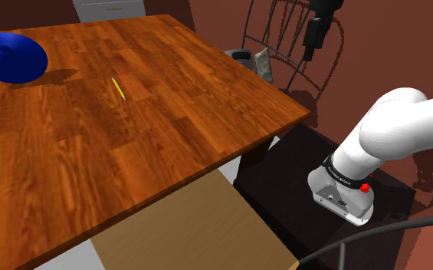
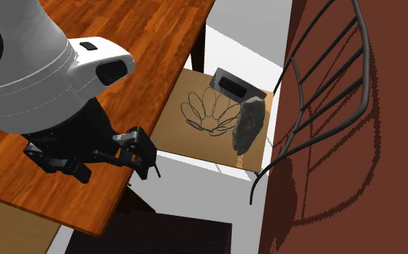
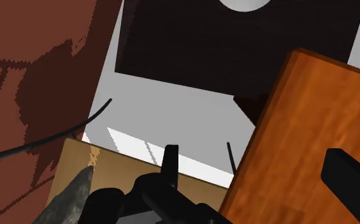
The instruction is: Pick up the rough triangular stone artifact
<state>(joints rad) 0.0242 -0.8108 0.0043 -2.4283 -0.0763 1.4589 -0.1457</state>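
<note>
The grey, rough-faced stone (image 2: 247, 123) stands on edge on the tan seat of a chair (image 2: 177, 141), near the side where the dark wire backrest (image 2: 325, 94) rises against the red-brown wall. Just beside it lies a small dark grey box (image 2: 231, 83). The chair is tucked against a corner of the wooden table (image 1: 130, 138).

The black gripper (image 2: 143, 153) hangs in the air by the table's edge, well clear of the stone. Its fingers are spread apart with nothing between them, and in the wrist view the stone's pointed end sits off to one side of them, not between them.

Farther out on the table lie a thin yellow pencil (image 1: 119, 89) and — at the far corner — an upturned blue bowl (image 1: 9, 57). The white arm (image 1: 406, 126) curves up from its black stand (image 1: 283, 184).
</note>
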